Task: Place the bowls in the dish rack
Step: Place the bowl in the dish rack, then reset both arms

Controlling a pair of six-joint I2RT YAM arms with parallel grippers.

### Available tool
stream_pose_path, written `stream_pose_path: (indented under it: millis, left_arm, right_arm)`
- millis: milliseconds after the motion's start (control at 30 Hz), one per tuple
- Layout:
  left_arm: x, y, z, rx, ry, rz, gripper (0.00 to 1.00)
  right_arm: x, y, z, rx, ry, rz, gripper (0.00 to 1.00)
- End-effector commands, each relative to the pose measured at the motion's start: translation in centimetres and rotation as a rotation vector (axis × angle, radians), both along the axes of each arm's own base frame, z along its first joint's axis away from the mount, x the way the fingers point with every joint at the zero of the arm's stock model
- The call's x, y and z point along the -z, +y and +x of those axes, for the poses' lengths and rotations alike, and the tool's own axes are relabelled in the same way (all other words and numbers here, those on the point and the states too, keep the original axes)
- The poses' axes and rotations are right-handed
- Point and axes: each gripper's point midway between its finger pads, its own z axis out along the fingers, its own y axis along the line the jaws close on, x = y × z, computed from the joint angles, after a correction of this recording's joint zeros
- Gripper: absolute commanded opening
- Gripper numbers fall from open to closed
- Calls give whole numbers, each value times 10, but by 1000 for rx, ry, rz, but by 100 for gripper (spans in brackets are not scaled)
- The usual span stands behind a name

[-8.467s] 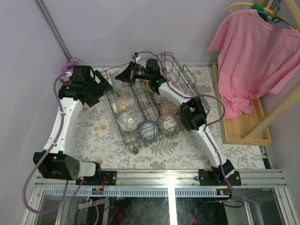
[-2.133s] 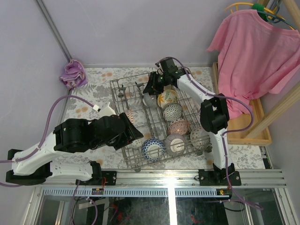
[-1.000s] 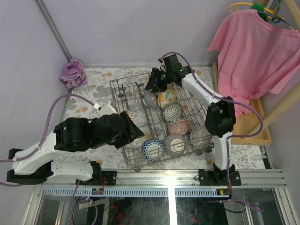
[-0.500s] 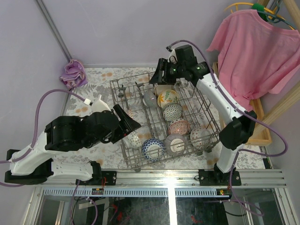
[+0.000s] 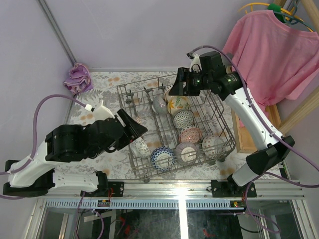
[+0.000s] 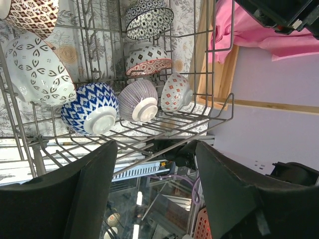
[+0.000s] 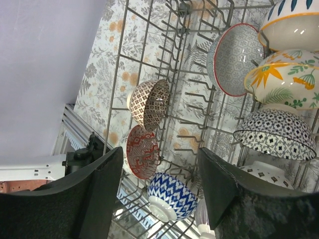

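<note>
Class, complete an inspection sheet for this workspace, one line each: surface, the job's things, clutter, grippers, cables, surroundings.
Surface: table covered with a floral-print cloth.
Job's things: dish rack sits mid-table; roughly ten bowls stand in it among the tines; none seen outside it.
Clutter: crumpled purple cloth at the far left corner.
Grippers: left gripper open and empty, at the rack's near-left side; right gripper open and empty, above the rack's far side.
Cables: purple cables loop loose on both sides.
Surroundings: hanging pink T-shirt and a wooden tray on the right; lilac walls.
</note>
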Motion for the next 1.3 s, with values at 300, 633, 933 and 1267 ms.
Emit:
stream_pose_path:
  millis: [300,633,933,1267]
  left_arm:
    - [3,1,13,-54,-47,8,66]
    - [31,-7,10,-39,9,62,67]
    - [61,-2,9,-107,65,25,70]
    - [85,-24,48,-100,17,165,100]
  right_arm:
    - [15,0,-10,-41,45,-3,69]
    - [63,6,-15,-118,176,-88,71]
    - [74,4,-18,-144,120,-97,72]
    - [66,-23,-48,-103,101,-136,81]
